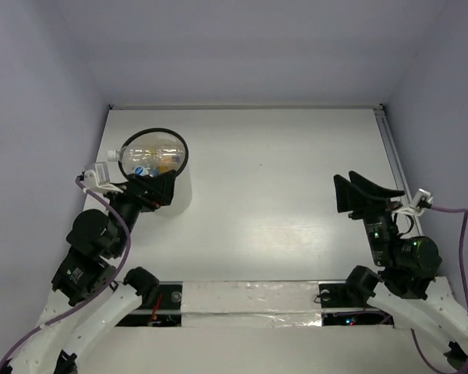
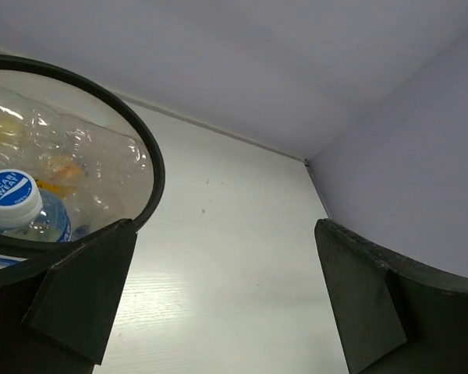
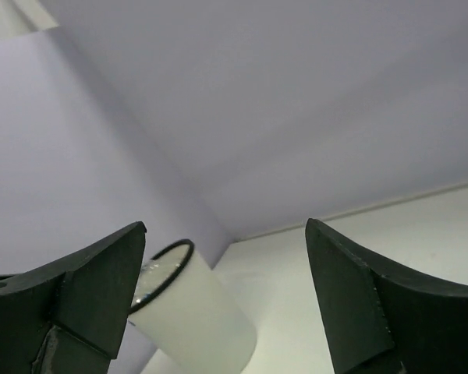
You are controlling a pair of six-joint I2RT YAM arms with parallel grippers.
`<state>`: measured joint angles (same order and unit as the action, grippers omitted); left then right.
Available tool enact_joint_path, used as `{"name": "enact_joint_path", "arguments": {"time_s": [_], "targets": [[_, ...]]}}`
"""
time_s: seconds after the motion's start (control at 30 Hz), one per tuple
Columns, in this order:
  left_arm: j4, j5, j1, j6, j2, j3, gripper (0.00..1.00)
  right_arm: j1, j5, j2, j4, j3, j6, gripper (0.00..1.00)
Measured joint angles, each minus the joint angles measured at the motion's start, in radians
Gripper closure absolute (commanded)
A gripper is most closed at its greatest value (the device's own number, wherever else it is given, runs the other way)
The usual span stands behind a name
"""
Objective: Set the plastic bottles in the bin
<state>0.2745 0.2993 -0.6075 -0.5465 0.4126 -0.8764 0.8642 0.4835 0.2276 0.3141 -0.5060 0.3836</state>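
Bin (image 1: 186,158): white, black-rimmed, upright on the table (image 1: 281,202); every place below is given from it.
Bottles (image 1: 157,158): piled inside the bin. The pile is too jumbled to count, and none shows outside it.
Clear bottle (image 1: 144,146): lies on top of the pile, level with the rim, with its white cap (image 1: 111,156) poking past the bin's left edge.
Blue-capped bottle (image 2: 12,199): just under the rim on the bin's near side, with an orange label deeper in.
Left gripper (image 1: 150,187): at the bin's near rim, fingers (image 2: 82,292) spread wide and holding nothing. Whether one finger touches the rim cannot be told.
Right gripper (image 1: 362,192): well to the right of the bin, fingers (image 3: 86,284) likewise spread, nothing between them.
Progress: the job looks all but finished (if the bin does hold all the bottles).
Risk: the top bottle sits high with its cap over the edge. A nudge to the bin wall from the left gripper, if it swings or lifts carelessly, could rock the light container and roll that bottle out.
Second risk: a finger catching the thin rim could drag or tip the whole bin.
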Motion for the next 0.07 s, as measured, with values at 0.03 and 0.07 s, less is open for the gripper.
{"name": "enact_joint_path", "arguments": {"time_s": [0.03,0.07], "targets": [[-0.003,-0.005,0.000,0.000,-0.001,0.006,0.01,0.000,0.025,-0.018,-0.017,0.015,0.005,0.12],[-0.005,-0.008,0.000,0.000,-0.001,0.012,0.01,0.000,0.043,-0.026,-0.034,0.027,0.006,0.12]]}}
